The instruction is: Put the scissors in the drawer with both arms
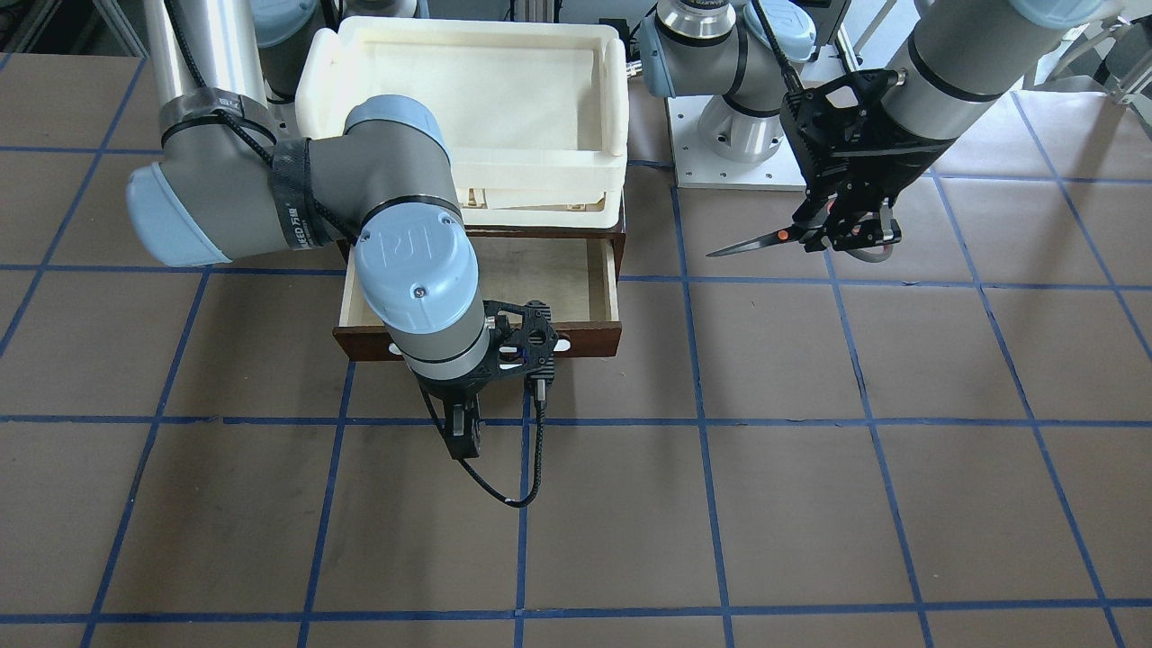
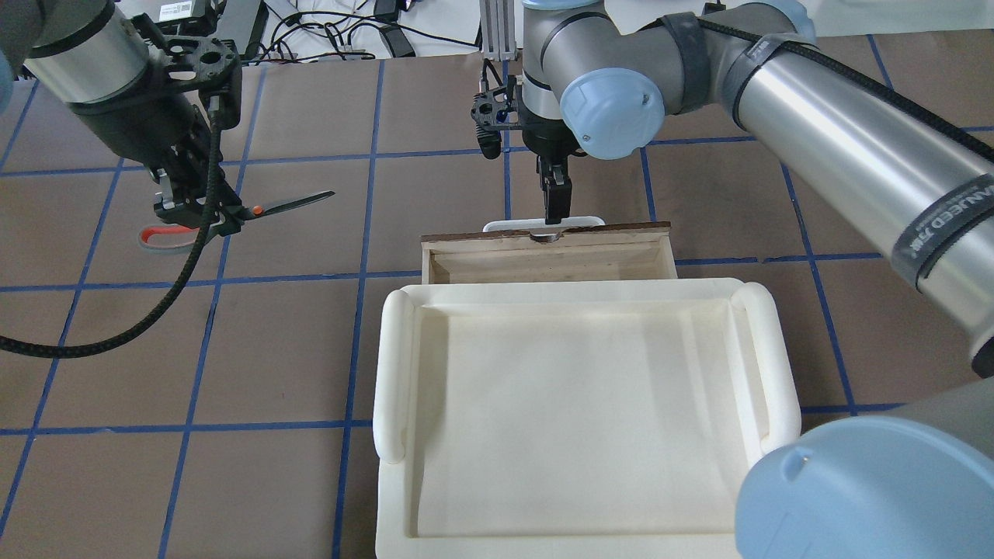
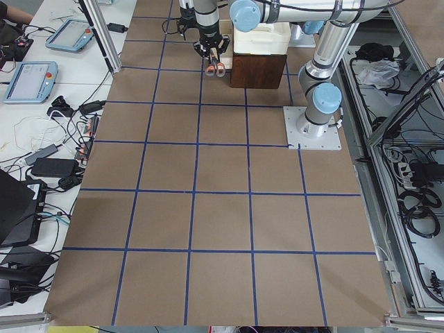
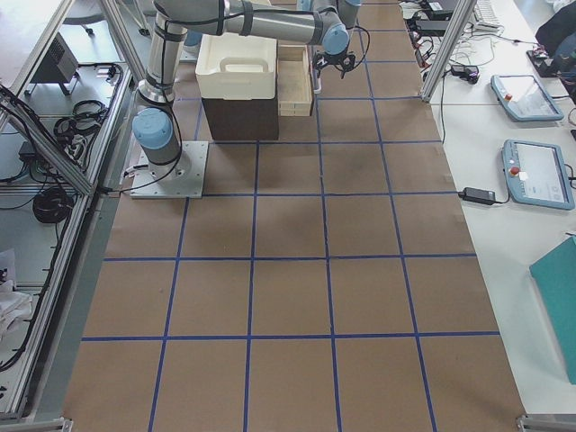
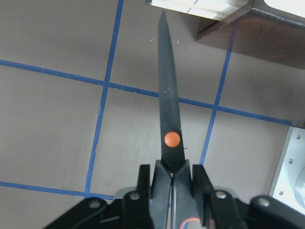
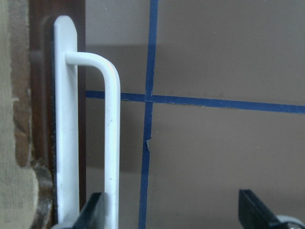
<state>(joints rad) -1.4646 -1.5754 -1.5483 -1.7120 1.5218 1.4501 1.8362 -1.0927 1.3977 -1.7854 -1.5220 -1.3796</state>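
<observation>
Front-facing and overhead views: the drawer (image 1: 598, 273) stands pulled open beneath a cream-white moulded tray (image 2: 392, 365) with rounded rims. Its front is dark brown wood and its interior pale plywood. The scissors (image 5: 170, 105) are held over the brown tabletop (image 1: 810, 504), well apart from the drawer on the robot's left, with the blades together and pointing towards it.

Left wrist view: only here does the grip show closely. The left pincer (image 5: 172, 177) pinches the scissors just behind the orange pivot dot, and the slim dark blades taper to a point. The overhead view shows the grey, orange-lined handle loop behind the pincer.

Right wrist view: the right pincer (image 6: 172, 212) is spread wide at the white bar handle (image 6: 112, 143), a smooth round rod bent at its end. One finger (image 6: 93, 213) is just beside the bar. The front view shows this pincer edge-on and does not reveal the gap.

Blue tape lines (image 1: 702, 423) divide the tabletop into squares. A "UR" mark is embossed on a light blue joint cap (image 1: 412, 261), and a black strap (image 2: 943, 225) reads in part "ANJEED".
</observation>
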